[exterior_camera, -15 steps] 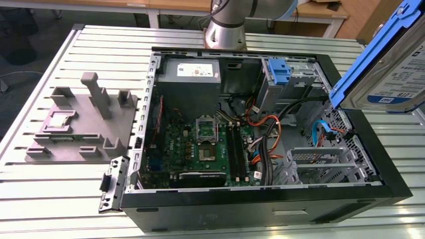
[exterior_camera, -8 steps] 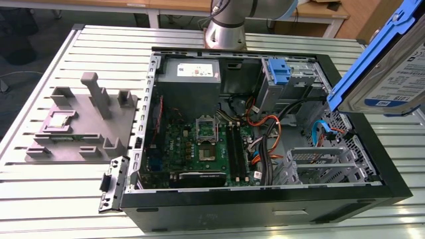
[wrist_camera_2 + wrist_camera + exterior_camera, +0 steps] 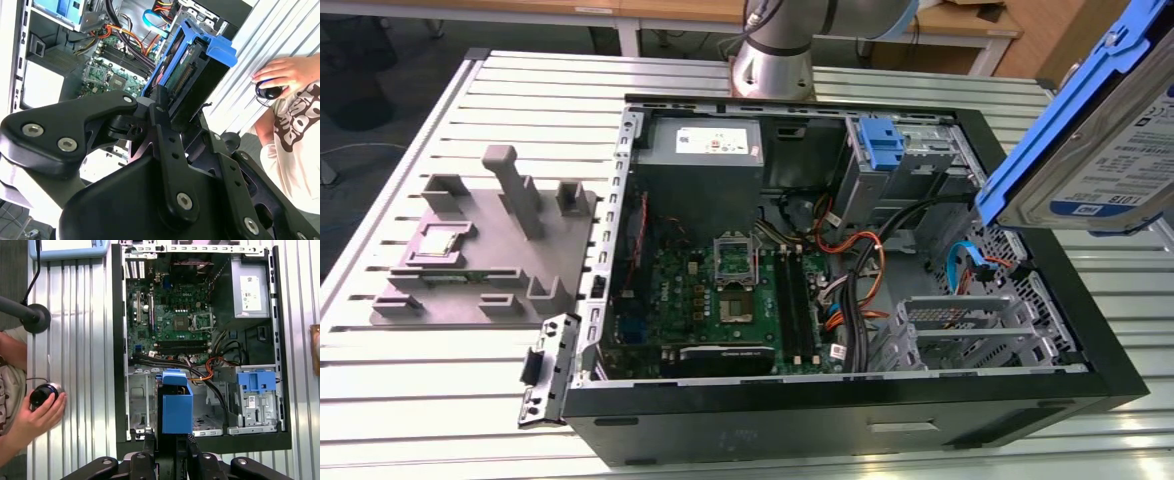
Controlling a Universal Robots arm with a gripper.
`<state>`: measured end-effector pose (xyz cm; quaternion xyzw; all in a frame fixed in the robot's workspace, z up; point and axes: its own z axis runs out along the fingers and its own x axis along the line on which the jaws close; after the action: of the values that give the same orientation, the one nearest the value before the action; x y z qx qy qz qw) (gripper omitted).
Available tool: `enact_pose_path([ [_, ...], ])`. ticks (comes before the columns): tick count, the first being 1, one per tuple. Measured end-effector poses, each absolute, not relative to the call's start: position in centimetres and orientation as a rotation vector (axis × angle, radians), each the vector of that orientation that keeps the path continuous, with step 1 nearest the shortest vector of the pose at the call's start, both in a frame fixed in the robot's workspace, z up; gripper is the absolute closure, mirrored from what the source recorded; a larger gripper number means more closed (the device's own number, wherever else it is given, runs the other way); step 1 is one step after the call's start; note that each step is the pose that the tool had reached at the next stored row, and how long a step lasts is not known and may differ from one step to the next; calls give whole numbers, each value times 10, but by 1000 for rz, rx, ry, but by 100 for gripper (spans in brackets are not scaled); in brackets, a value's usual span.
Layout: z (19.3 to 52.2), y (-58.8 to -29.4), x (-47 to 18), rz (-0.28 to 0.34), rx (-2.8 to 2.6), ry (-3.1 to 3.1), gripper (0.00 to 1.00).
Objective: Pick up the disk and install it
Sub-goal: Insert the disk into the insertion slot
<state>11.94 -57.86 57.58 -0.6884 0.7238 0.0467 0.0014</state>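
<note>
The disk (image 3: 1107, 150), a silver drive with a white-and-blue label in a bright blue bracket, hangs tilted in the air at the exterior view's right, above the open computer case (image 3: 854, 400). In the second wrist view my gripper (image 3: 180, 112) is shut on the disk (image 3: 185, 70), one black finger (image 3: 161, 107) pressed on each side of the bracket. In the first wrist view the held disk (image 3: 176, 407) hovers edge-on over the case's empty metal drive cage (image 3: 140, 400), with the gripper (image 3: 170, 441) behind it.
Inside the case sit the motherboard (image 3: 720, 285), a grey power-supply box (image 3: 707, 145), a fixed blue-handled bay (image 3: 881, 140) and loose orange and black cables (image 3: 861, 270). A grey fixture (image 3: 480, 240) stands on the slatted table at the exterior view's left. A person's hand (image 3: 37, 412) rests on a black knob beside the case.
</note>
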Motion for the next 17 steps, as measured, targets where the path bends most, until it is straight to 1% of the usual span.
enact_pose_path([
  [17,568,-579,119,146,-2165,2267,65],
])
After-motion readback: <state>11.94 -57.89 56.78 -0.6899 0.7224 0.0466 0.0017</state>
